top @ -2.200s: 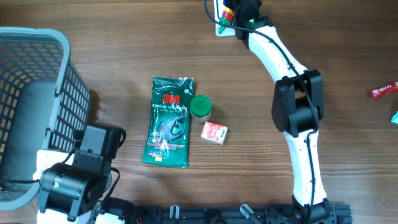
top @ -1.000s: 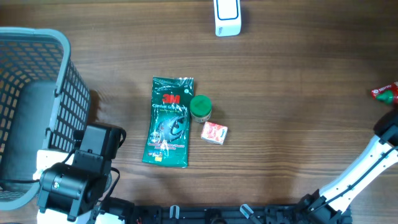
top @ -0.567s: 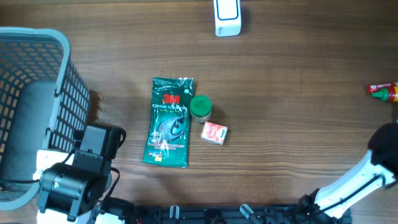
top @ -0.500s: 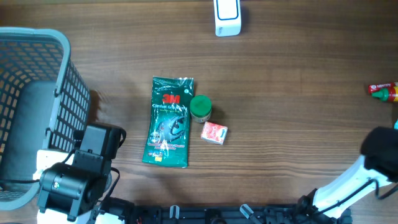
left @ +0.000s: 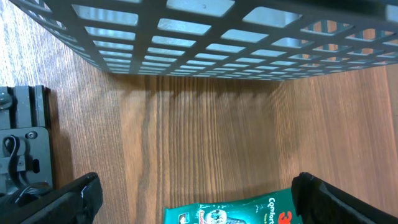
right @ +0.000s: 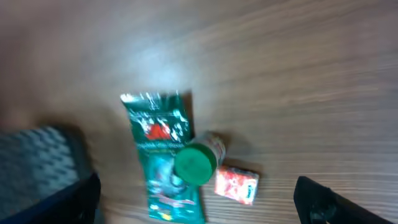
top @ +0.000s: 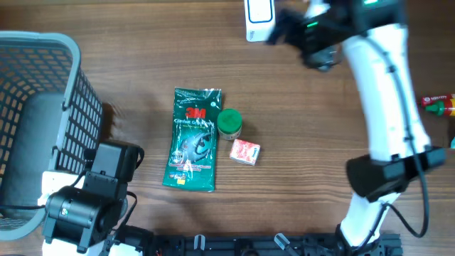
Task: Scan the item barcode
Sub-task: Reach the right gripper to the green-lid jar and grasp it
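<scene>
Nearest, the left tool [left: 199,200] sits spread and empty beside the grey plastic mesh basket [top: 43,85]. In the middle of the brown wooden worktop [top: 156,43] lies a small red-and-white cardboard box [top: 245,151]. It is probably light and stiff, best pinched across its narrow sides. Just beyond are a green-lidded round jar [top: 229,122] and, just beside it, a flat green foil packet [top: 192,139], likely soft and slippery. Farthest, the right tool [right: 199,202], spread and empty, hovers near the white scanner [top: 259,20].

Packet [top: 192,139] and jar cap [top: 229,121] are green — basket [top: 82,114] grey lattice.
</scene>
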### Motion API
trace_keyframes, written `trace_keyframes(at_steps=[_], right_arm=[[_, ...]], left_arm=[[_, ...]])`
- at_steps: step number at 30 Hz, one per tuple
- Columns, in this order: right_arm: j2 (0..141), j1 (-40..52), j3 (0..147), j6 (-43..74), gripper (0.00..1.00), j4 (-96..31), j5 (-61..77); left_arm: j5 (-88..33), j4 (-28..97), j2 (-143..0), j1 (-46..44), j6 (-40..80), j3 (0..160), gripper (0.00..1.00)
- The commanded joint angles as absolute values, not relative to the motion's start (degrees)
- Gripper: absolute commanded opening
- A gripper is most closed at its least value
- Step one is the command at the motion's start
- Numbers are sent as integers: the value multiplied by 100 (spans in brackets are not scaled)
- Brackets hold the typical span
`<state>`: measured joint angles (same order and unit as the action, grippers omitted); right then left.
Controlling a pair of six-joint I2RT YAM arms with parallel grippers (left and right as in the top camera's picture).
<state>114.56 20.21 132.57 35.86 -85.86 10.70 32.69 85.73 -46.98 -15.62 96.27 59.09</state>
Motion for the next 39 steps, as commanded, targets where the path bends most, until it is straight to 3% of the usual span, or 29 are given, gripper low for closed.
trace_keyframes(at_steps=[1, 6, 8, 22, 32, 35, 38, 39], right_arm=[[11542, 3063, 12258, 3218, 100, -8117, -187], [11587, 3988, 10495, 2099, 100, -6429, -429], [11587, 4088, 10103, 2200, 100, -6053, -794], [11594, 4093, 8873, 2408, 100, -5046, 14], [12020, 4097, 8842, 2421, 99, -4915, 141], [12044, 4097, 8842, 2519, 94, -4954, 113], [12055, 4097, 8842, 2582, 68, -4936, 97], [12055, 4097, 8842, 2648, 67, -4974, 97]], left_arm=[[3323, 8580, -4687, -1531, 9620, 5913, 100], [3323, 8580, -4687, -1531, 9620, 5916, 100], [3323, 8580, -4687, -1531, 9620, 5913, 100], [3323, 8580, -4687, -1531, 9620, 5913, 100], [3323, 8580, -4687, -1531, 9618, 5913, 100], [3323, 8580, -4687, -1531, 9618, 5913, 100], [3323, 8580, -4687, -1531, 9620, 5913, 100], [3323, 8580, -4687, -1531, 9618, 5913, 100]])
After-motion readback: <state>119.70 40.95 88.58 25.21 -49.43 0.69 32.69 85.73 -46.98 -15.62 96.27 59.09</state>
